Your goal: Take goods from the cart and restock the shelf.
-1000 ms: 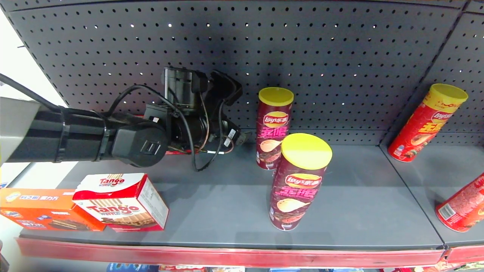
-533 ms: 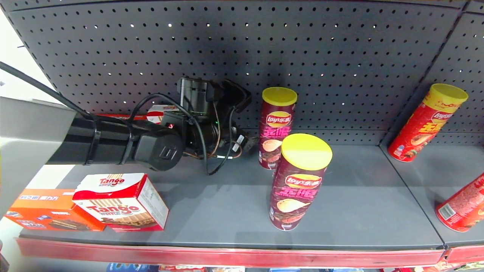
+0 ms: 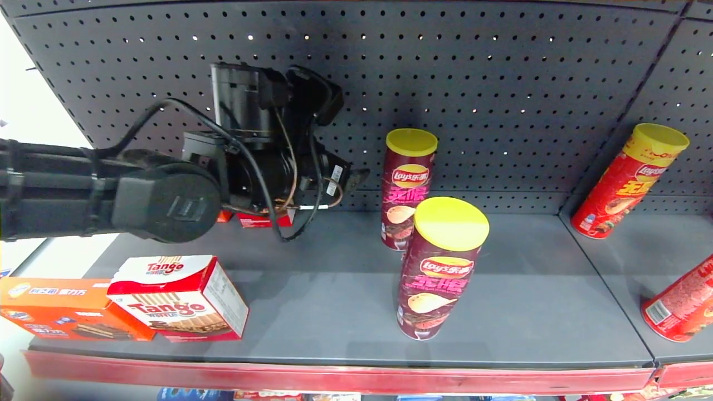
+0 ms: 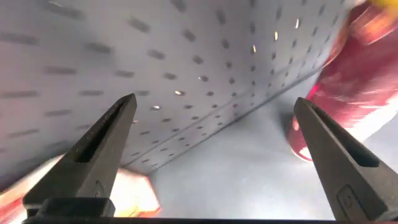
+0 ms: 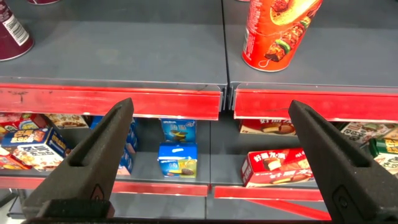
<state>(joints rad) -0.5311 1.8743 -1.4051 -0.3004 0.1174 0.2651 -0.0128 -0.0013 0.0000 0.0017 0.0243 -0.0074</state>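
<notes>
Left gripper (image 4: 214,102): fingers apart, empty, above the shelf (image 3: 334,301) and close to the pegboard (image 3: 445,67).

Box (image 3: 262,220): red, on the shelf at the back, against the pegboard. It lies below the left gripper, behind the fingertips, not touching. The visible part runs along the pegboard; the ends are hidden.

Right gripper (image 5: 211,104): fingers apart, empty.

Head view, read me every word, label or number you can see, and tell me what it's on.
Red-white box: brand name on top and front, left unquoted.
Orange box: small characters, too small to read.
Front maroon can, rear maroon can: brand logo and large characters, unquoted.
Far red can, near red can: logo, partly showing.
Shelf edge: no tag or number.
</notes>
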